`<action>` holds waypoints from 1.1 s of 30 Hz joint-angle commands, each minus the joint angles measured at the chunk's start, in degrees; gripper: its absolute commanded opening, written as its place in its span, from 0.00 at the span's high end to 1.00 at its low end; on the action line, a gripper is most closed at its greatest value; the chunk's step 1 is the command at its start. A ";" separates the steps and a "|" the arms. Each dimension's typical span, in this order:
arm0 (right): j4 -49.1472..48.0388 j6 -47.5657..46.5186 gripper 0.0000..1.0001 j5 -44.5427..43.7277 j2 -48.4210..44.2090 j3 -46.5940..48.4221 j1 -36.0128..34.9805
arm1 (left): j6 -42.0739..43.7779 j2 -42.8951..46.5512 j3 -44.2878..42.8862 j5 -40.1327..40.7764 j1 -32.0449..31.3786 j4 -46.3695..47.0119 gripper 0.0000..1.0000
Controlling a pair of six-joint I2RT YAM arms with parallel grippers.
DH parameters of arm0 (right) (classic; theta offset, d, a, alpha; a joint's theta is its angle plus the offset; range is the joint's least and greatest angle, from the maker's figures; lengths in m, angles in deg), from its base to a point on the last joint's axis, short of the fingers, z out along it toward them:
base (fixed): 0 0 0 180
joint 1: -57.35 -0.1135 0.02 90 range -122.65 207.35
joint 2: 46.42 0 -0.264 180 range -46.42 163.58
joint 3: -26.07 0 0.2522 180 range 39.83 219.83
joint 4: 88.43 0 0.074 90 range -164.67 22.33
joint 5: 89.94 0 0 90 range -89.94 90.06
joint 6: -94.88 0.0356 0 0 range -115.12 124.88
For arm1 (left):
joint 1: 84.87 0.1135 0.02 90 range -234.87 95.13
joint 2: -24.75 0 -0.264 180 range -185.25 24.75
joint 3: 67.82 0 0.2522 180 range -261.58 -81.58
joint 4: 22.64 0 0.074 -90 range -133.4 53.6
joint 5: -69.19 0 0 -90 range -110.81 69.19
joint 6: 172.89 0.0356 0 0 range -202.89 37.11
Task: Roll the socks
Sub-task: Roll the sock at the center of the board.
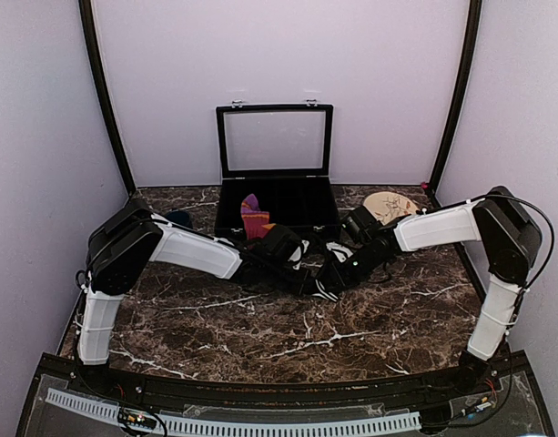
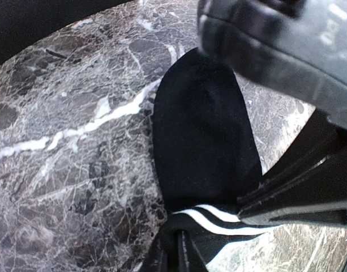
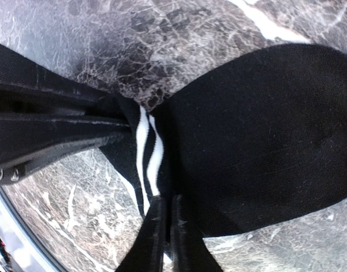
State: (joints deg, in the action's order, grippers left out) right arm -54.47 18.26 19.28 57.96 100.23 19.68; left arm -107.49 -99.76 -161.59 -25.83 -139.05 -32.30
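Black sock (image 2: 204,136) is flat on the table (image 1: 260,337), just in front of the open case (image 1: 275,107), nearer the case's right front corner. In the top view both wrists cover most of it.

Both grippers are on the same end, the striped cuff (image 3: 146,153).
- Left gripper (image 2: 174,241): fingers pressed together, pinching cuff fabric at the stripes.
- Right gripper (image 3: 165,207): fingers pressed together on the cuff edge, right next to the 2 white stripes.

Key relation is the sock's long axis against the 2 sets of fingers.
- The sock's body runs straight ahead of the left fingertips, so the axis lines up with the left fingers.
- The right fingers lie parallel to the stripes, across that axis, with the sock's body off to one side of them.
- The 2 grippers meet at the cuff at roughly a right angle, tips nearly touching.

Neither arm is nearer, since both are already on the fabric. The toe end lies free, away from both.

My read: the roll has to start at the cuff and travel along the axis toward the toe. No turn is formed yet.

Maroon sock (image 1: 254,218) sits at the case's front edge, left of middle and well apart from both grippers. I can't tell whether it is inside the case or draped on the rim.
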 commanded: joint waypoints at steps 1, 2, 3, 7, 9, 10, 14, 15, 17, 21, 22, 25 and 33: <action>0.74 -0.47 0.88 -1.52 -0.78 0.97 -0.46 | -0.49 -0.43 -0.36 0.71 -0.03 -3.53 0.93; 0.63 -0.47 0.86 -1.74 -1.07 0.88 -0.43 | -0.52 -0.41 -0.33 0.74 -0.17 -3.60 0.94; 0.51 -0.47 0.84 -2.00 -1.29 0.80 -0.45 | -0.47 -0.47 -0.26 0.71 -0.29 -3.73 0.94; 0.08 -0.30 0.78 -3.40 -2.76 0.29 -0.48 | -0.49 -0.46 -0.11 0.94 -0.58 -4.06 0.94; -0.45 0.17 0.75 -4.15 -3.88 -0.48 -0.45 | -0.61 -0.46 0.00 0.77 -0.65 -4.10 0.95; -0.74 0.44 0.74 -4.66 -4.36 -0.75 -0.47 | -0.62 -0.45 0.12 0.79 -0.67 -4.10 0.95; -1.90 1.77 0.72 -6.20 -6.45 -2.09 -0.49 | -0.81 -0.38 0.21 0.79 -0.75 -4.18 0.96; -2.19 2.15 0.72 -6.48 -6.81 -2.27 -0.41 | -0.85 -0.34 0.28 0.72 -0.76 -4.19 0.96; -2.91 2.78 0.72 -7.08 -7.50 -2.75 -0.47 | -0.80 -0.38 0.26 0.79 -0.76 -4.23 0.96; -3.90 3.69 0.72 -9.73 -9.94 -4.33 -0.45 | -0.65 -0.29 0.03 0.78 -0.76 -4.62 0.96; -4.13 3.67 0.72 -10.74 -10.88 -4.81 -0.45 | -0.64 -0.22 -0.07 0.72 -0.76 -4.70 0.96; -4.97 2.95 0.72 -14.88 -13.79 -6.60 -1.19 | -0.46 -0.25 -0.44 0.47 -0.76 -5.16 0.96; -7.17 -1.19 0.72 -28.61 -20.21 -11.08 -8.35 | 0.48 -0.29 -2.30 -0.72 -0.76 -8.76 0.98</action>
State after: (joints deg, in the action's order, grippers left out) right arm -58.77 19.68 -0.48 39.66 91.40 14.81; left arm -107.88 -99.76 -162.77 -25.92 -139.48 -35.17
